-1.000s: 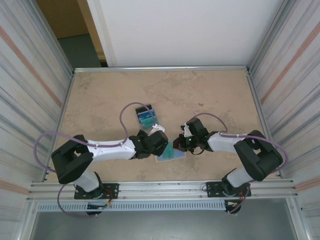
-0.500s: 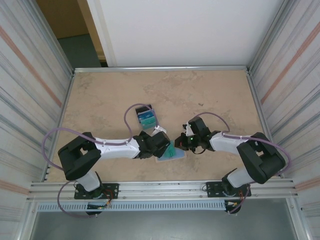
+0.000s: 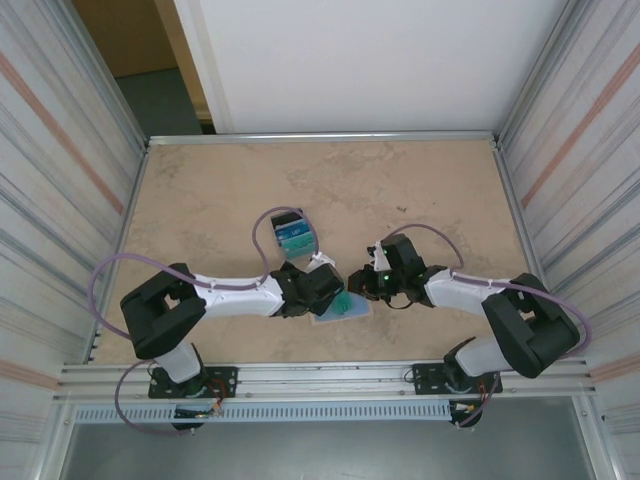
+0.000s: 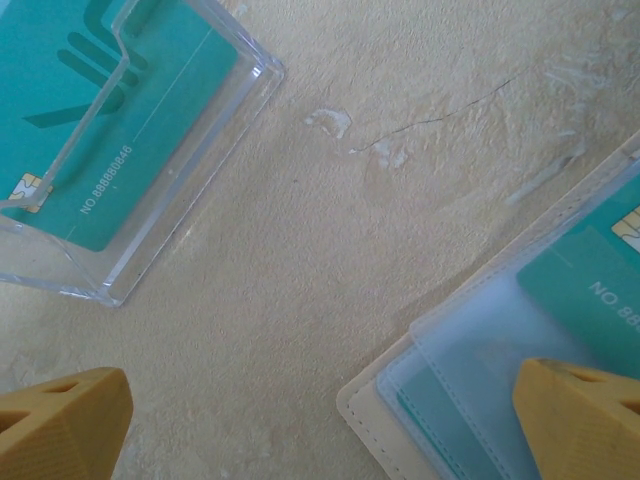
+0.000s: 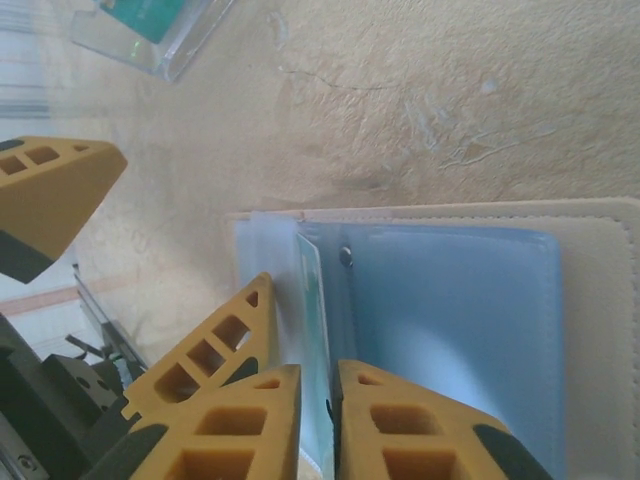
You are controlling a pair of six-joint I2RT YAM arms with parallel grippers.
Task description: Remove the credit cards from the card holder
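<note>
Top view: the card holder (image 3: 345, 308) lay open at lower centre, between the left gripper (image 3: 328, 290) and the right gripper (image 3: 358, 284).

Left wrist: its fingers (image 4: 62, 420) stood wide apart, released. The card holder (image 4: 450, 370) was lower right and a clear box (image 4: 190, 190) upper left.

Right wrist: its fingers (image 5: 420, 420) closely flanked a teal card (image 5: 312, 310) standing in the card holder (image 5: 450, 320). I could not tell whether they were clenched.

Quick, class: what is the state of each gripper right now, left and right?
Left gripper: open, holding nothing.
Right gripper: slightly open, its fingers around the edge of a card standing in the card holder.
</note>
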